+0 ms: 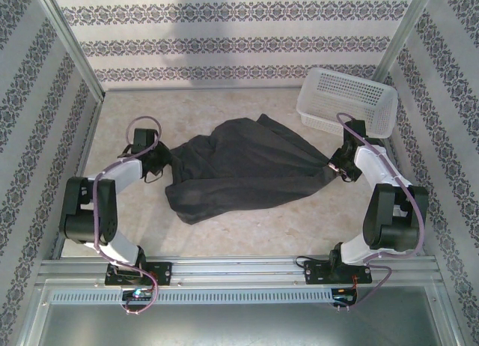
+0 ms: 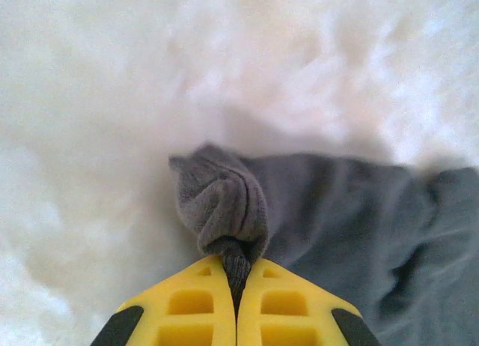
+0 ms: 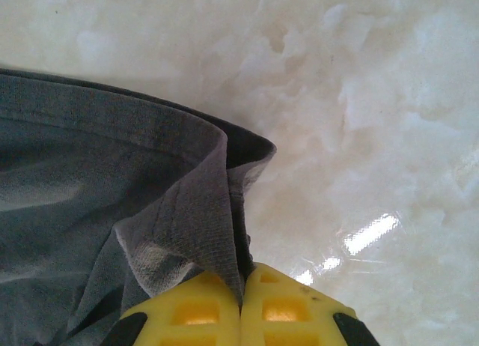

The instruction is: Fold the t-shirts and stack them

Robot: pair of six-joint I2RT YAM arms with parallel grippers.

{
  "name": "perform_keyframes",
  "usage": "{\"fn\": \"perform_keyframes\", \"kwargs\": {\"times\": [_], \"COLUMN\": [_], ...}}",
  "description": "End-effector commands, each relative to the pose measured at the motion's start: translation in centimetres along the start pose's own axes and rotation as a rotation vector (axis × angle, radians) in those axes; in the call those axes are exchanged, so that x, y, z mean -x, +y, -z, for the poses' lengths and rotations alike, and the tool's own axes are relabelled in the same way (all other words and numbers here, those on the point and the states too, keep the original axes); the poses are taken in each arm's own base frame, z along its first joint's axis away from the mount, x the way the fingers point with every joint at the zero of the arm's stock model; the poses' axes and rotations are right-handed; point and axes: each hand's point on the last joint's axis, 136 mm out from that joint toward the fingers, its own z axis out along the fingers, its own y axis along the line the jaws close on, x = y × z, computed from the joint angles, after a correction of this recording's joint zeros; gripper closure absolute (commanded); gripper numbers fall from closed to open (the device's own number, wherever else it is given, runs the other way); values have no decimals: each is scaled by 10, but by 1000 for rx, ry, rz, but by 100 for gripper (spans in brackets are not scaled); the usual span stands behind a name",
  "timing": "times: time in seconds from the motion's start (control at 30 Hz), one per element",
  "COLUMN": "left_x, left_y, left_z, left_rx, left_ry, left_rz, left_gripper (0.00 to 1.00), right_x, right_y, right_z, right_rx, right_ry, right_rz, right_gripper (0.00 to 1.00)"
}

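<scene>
One t-shirt (image 1: 247, 170) lies mid-tabletop (image 1: 224, 114), stretched left to right between the arms. Left fingers (image 2: 191, 308) sit at its left end and right fingers (image 3: 198, 312) at its right end, with cloth between each pair. The basket (image 1: 348, 99) is in the far right corner, behind the right fingers, near the t-shirt but apart.

The dark charcoal t-shirt (image 1: 247, 166) lies rumpled on the table (image 1: 247, 234), stretched sideways, both ends bunched and pinched.
</scene>
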Motion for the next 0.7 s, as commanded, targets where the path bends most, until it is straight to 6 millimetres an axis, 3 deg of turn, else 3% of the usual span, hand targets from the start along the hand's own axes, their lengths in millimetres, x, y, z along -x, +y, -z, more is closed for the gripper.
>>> {"fn": "perform_keyframes", "kwargs": {"times": [0.0,0.13,0.33,0.37,0.43,0.5,0.57,0.67], "left_x": [58,89,115,116,116,112,102,72], "left_y": [-36,-62,-94,-94,-92,-84,-65,-25], "left_z": [46,62,36,29,16,17,27,47], "left_rx": [-62,-156,-265,-266,-243,-182,-105,18], "left_ry": [-219,-287,-282,-270,-234,-217,-209,-161], "left_rz": [-55,-48,-58,-59,-71,-98,-111,-110], "left_gripper": [100,100,100,91,54,28,22,29], "right_x": [9,15,13,12,9,7,4,1], "right_y": [8,15,29,30,32,34,35,36], "right_z": [14,15,10,9,7,7,6,5], "right_rx": [27,49,98,98,103,110,119,126], "right_ry": [-43,-42,-14,-10,0,10,22,32], "right_rz": [-2,-4,-5,-2,3,7,11,19], "right_gripper": [100,100,100,100,100,100,100,100]}}
